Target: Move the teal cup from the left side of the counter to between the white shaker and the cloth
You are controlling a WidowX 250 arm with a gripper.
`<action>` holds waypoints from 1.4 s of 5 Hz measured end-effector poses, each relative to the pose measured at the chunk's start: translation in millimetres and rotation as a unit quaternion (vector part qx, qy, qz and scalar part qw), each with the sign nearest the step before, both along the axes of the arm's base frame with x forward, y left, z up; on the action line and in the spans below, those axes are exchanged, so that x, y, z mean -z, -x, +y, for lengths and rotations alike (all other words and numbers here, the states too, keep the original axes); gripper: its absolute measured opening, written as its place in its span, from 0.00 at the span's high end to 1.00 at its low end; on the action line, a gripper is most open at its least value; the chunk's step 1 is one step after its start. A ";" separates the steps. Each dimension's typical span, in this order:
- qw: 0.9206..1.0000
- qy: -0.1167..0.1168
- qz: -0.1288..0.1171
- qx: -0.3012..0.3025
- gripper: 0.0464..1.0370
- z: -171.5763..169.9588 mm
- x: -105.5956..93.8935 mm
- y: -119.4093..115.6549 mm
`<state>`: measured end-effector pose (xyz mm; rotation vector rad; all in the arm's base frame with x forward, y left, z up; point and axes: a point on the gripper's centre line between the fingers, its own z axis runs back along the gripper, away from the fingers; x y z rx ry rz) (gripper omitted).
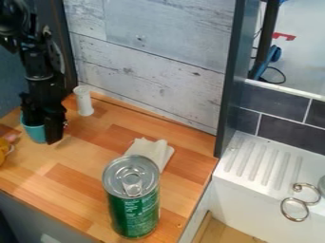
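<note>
At the left of the counter the black gripper (44, 124) hangs low from the arm, right against a teal cup (34, 133) and partly covering it. Just behind and to the right of the gripper, a small white cylinder (84, 101) stands upright near the wall. A green can (134, 209) with a silver top stands upright at the front of the counter. Behind the can lies a crumpled off-white cloth (152, 151), partly hidden by it. Part of a yellow object (4, 151) shows at the left edge.
The wooden counter (70, 178) ends at a white-plank wall (152, 80) behind and a dark post (230, 76) at the right. Beyond the post is a white ribbed sink surface (263, 163) with metal rings (294, 209) on it.
</note>
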<state>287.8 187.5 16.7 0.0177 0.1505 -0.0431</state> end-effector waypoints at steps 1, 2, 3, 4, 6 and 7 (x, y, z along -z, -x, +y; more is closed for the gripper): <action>1.000 0.001 -0.006 0.005 0.66 0.0 -0.3 -1.8; 1.000 0.002 -0.006 0.010 0.87 0.2 -0.3 -1.6; 1.000 -0.002 -0.014 0.023 0.93 -5.6 -11.0 -1.0; 0.995 -0.030 -0.050 0.082 0.93 -38.6 -51.9 -10.8; 0.987 0.038 -0.059 0.143 0.93 -105.5 -61.4 -25.6; 0.986 0.054 -0.041 0.155 0.93 -124.0 -46.4 -30.5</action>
